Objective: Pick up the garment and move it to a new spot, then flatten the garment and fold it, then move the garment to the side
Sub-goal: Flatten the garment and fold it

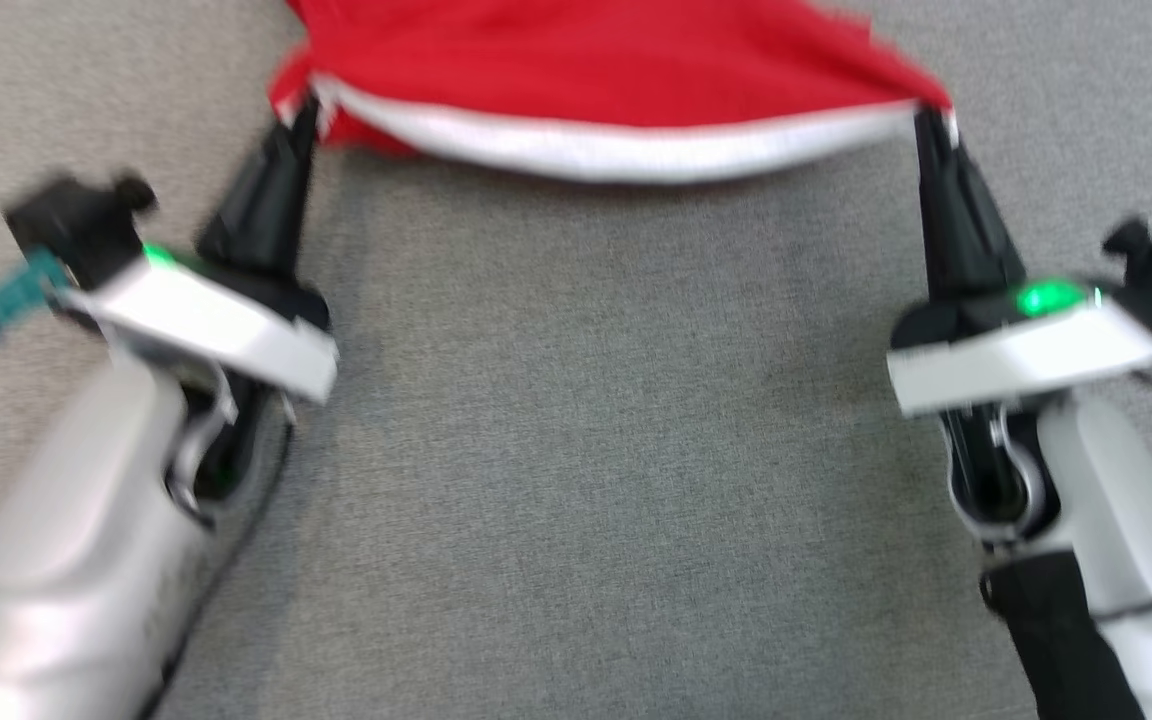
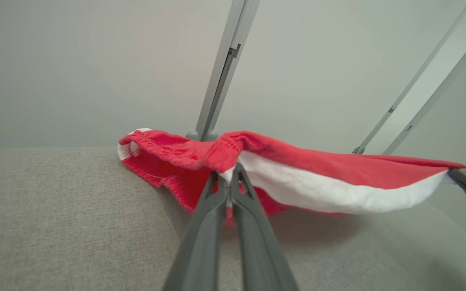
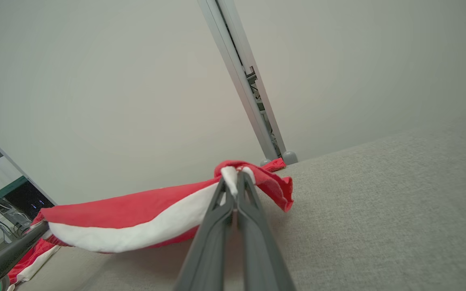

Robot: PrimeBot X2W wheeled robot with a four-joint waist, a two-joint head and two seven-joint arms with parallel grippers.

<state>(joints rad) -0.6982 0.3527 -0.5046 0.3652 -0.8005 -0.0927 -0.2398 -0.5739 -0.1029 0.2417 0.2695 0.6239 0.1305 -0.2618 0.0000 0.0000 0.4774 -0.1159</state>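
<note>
Left gripper (image 1: 304, 118) and right gripper (image 1: 929, 118) are each clamped shut on one end of the red-and-white garment (image 1: 586, 70). It hangs stretched between them over the grey fabric surface (image 1: 586, 420). Pickup looks complete. Flattening, folding and moving aside appear to remain.

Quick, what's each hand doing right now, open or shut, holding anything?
Left hand: closed on one end of the red and white garment.
Right hand: closed on the garment's other end.

garment (image 2: 318, 169) of soft matt cloth; surface (image 1: 586, 450) below the left gripper (image 2: 229, 169) coarse grey weave; post (image 2: 221, 72) beyond it smooth metal.
</note>
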